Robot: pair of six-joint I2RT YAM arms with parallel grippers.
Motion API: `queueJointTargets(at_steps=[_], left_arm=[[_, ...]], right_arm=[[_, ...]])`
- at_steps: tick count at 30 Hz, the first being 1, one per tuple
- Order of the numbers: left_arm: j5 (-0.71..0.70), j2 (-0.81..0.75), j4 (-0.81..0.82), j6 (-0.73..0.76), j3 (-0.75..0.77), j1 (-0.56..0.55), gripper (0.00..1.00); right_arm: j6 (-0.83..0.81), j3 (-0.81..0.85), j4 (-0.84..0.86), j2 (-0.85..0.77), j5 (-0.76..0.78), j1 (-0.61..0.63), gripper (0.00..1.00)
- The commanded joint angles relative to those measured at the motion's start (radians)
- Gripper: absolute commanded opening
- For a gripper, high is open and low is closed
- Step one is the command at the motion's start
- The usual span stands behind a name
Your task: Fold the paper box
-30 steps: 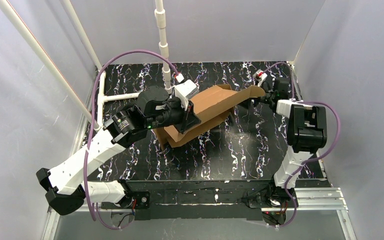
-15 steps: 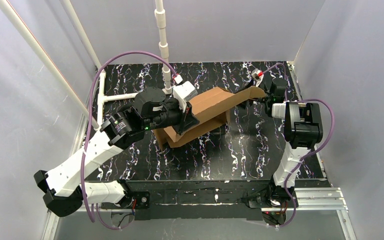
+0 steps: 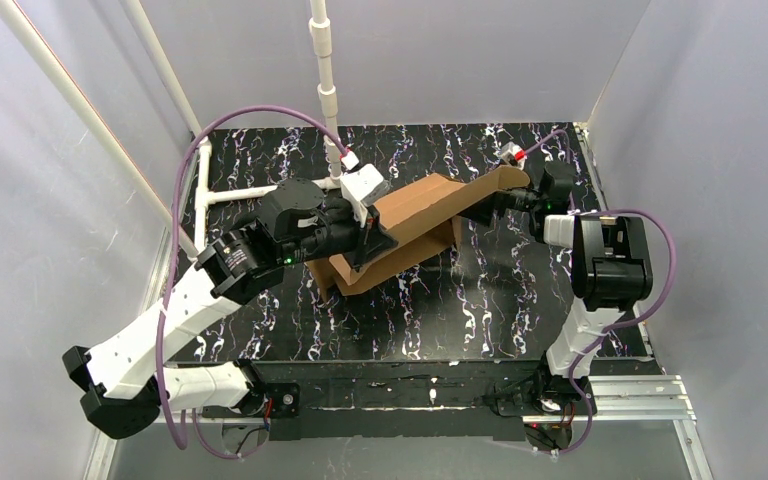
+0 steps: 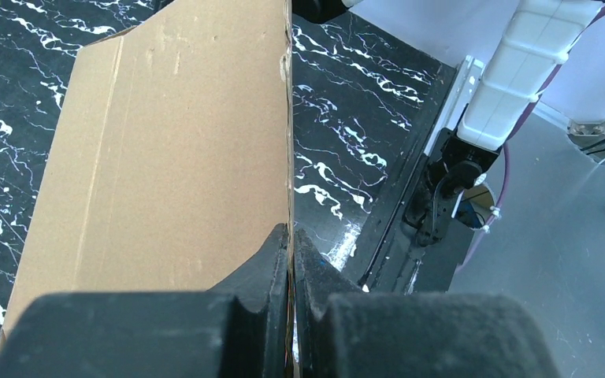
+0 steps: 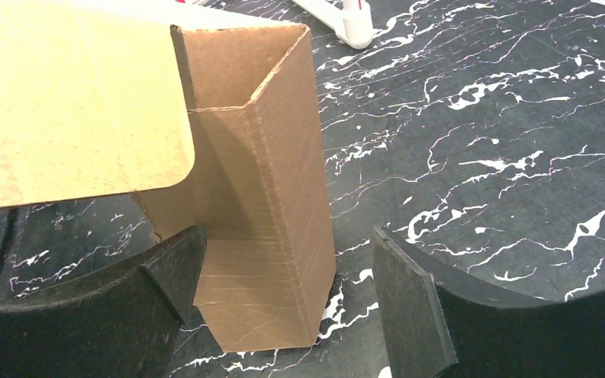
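- The paper box [image 3: 415,225] stands half-formed just toward 12 o'clock of the middle of the tabletop [image 3: 480,300], with its long flap lifted toward 2 o'clock.
- The left tool [image 4: 291,244] is pressed together, pinching a cardboard wall edge.
- The right tool [image 5: 283,240] is spread and empty, facing an upright side panel under the flap.
- The step in hand looks like shaping the walls; next, the right tool probably needs to push that panel or flap inward.

The paper box [image 3: 415,212] tilts up over the black marbled table [image 3: 460,305], the left gripper [image 3: 370,238] at its left end and the right gripper [image 3: 493,203] by its raised flap.
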Motion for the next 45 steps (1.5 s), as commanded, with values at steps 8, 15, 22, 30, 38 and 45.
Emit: queueJointTargets(at_steps=[8,15,22,30,38,45], left_arm=[[0.029,-0.062,0.101,-0.024,-0.062,-0.001,0.00],[0.059,-0.062,0.111,-0.020,-0.069,-0.001,0.00],[0.074,-0.044,0.118,-0.020,-0.060,-0.002,0.00],[0.061,-0.035,0.125,-0.006,-0.065,-0.001,0.00],[0.061,-0.030,0.154,-0.011,-0.076,-0.001,0.00],[0.089,-0.043,0.198,-0.031,-0.098,-0.001,0.00]], right_arm=[[0.274,-0.159,0.564,-0.008,0.119,0.051,0.82],[0.351,-0.237,0.847,0.034,0.241,0.064,0.81],[0.154,-0.294,0.761,-0.016,0.356,0.096,0.78],[0.065,-0.333,0.814,-0.004,0.356,0.127,0.66],[-0.047,-0.363,0.794,-0.043,0.397,0.162,0.53],[-0.063,-0.367,0.803,-0.047,0.419,0.177,0.39]])
